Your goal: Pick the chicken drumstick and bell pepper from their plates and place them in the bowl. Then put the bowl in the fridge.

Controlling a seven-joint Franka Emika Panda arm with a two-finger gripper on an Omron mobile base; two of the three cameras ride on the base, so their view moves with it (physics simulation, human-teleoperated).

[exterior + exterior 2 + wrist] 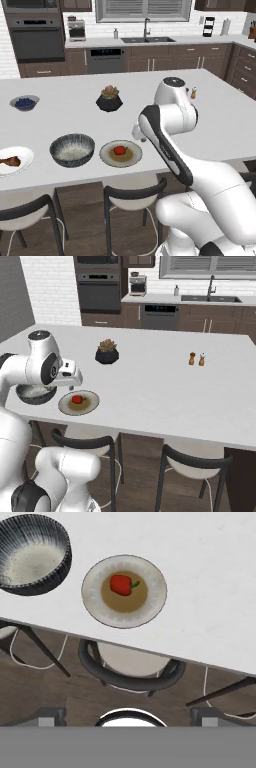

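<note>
The white counter (75, 95) spreads across the middle of the left base view, with dark cabinets, an oven (37, 37) at upper left and a sink (147, 39) at top centre behind it. The robot arm (170, 145) rises from the lower right and bends toward the counter's near edge. 2 stools (132, 197) stand under that edge at the bottom of the frame.

In the hand view the pincer (129, 716) hangs above a stool, its 2 dark fingertips (50, 716) set far apart at the bottom corners, wide and holding nothing.

The bowl (72, 149) sits left of centre in the left base view, near the counter's front edge, with nothing visible inside. Just right of it lies the beige plate (120, 153) with the tan centre, and the bell pepper (119, 150) rests on its middle. In the hand view that plate shows at upper centre and the bowl at upper left, close but not touching. The white plate (15, 160) is cut by the left edge of the left base view; the chicken drumstick (11, 161) lies on it.

Farther back, a black plant pot (109, 101) stands near frame centre and a small bowl of blueberries (24, 103) at left. 2 small shakers (196, 359) stand at right centre of the right base view.
</note>
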